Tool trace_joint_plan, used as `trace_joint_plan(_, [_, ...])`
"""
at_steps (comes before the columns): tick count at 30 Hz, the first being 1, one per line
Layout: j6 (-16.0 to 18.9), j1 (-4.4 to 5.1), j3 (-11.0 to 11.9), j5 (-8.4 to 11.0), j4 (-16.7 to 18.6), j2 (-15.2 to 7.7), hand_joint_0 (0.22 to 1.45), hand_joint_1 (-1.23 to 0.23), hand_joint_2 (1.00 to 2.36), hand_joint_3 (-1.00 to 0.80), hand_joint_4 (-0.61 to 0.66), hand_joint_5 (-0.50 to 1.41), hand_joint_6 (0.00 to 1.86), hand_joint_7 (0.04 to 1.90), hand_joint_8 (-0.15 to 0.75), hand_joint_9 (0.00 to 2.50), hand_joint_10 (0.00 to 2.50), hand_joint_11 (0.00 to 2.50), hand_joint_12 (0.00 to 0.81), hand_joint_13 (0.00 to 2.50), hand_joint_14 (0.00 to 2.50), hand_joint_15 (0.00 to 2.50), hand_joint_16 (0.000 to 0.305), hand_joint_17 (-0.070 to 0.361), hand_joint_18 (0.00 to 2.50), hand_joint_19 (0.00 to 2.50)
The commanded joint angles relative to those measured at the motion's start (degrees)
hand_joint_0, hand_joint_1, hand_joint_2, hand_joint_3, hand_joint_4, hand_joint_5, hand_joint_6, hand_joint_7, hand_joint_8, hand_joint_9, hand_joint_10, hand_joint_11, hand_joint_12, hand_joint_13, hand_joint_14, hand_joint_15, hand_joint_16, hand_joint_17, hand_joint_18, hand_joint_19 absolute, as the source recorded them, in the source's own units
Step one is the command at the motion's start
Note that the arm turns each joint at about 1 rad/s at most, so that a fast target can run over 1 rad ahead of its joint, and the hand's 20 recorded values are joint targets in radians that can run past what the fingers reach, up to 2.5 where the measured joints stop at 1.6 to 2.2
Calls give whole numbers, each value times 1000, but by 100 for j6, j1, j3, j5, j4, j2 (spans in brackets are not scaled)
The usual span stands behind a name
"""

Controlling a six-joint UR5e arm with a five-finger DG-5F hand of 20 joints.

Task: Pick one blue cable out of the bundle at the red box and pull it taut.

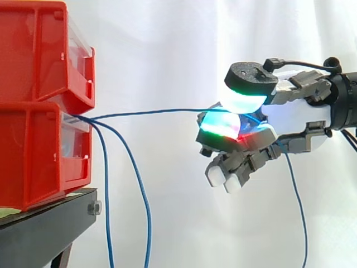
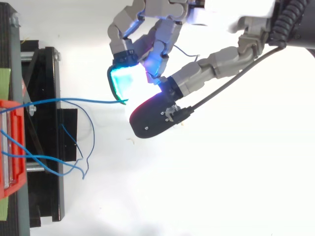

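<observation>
Already the hand (image 1: 295,120) pinched one cable (image 1: 156,111) between its pads (image 1: 242,101), seemingly almost taut from the box (image 1: 33,156), while other cables (image 1: 139,190) hung loose.

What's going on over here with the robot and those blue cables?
The robot's hand holds one blue cable pinched between its fingers. That cable runs almost straight from the red boxes across to the hand. The other blue cables hang loose from the boxes.

Plain white curtain (image 1: 167,56) backdrop, black stand (image 1: 44,229) at left, bright light
</observation>
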Motion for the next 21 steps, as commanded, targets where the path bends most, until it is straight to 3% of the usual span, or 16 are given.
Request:
trace_joint_plan(1, [0,8,0,32,2,-7,616,-753,1012,-340,232,-111,889,1203,374,1296,11,1389,389,761,17,430,52,117,704,425])
trace_joint_plan(21, [-18,26,-9,94,2,-7,589,-604,1013,-277,176,-103,873,1174,364,1321,13,1361,406,763,15,439,56,125,693,444])
